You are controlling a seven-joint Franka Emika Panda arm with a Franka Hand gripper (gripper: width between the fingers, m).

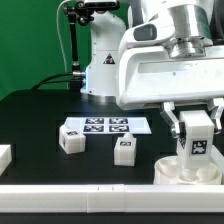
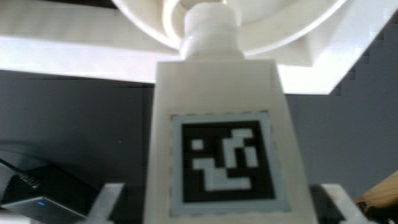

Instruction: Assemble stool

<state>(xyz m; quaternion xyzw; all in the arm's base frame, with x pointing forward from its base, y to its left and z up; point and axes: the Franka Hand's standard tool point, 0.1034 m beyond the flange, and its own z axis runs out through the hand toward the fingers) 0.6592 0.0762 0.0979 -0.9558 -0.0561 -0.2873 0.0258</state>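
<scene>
My gripper (image 1: pixel 197 135) is shut on a white stool leg (image 1: pixel 198 146) with a black-and-white tag, held upright over the round white seat disc (image 1: pixel 172 171) at the exterior view's lower right. In the wrist view the leg (image 2: pixel 221 110) fills the middle, its narrow end reaching into the seat disc (image 2: pixel 285 25). The gripper (image 2: pixel 221 205) has a finger pressed against each side of the leg. Two more tagged legs lie on the black table, one at the exterior view's left (image 1: pixel 72 138) and one nearer the middle (image 1: pixel 124 150).
The marker board (image 1: pixel 105 125) lies flat behind the two loose legs. A plain white block (image 1: pixel 5 156) sits at the exterior view's left edge. A white rail (image 1: pixel 80 196) runs along the table's front. The robot base (image 1: pixel 100 65) stands at the back.
</scene>
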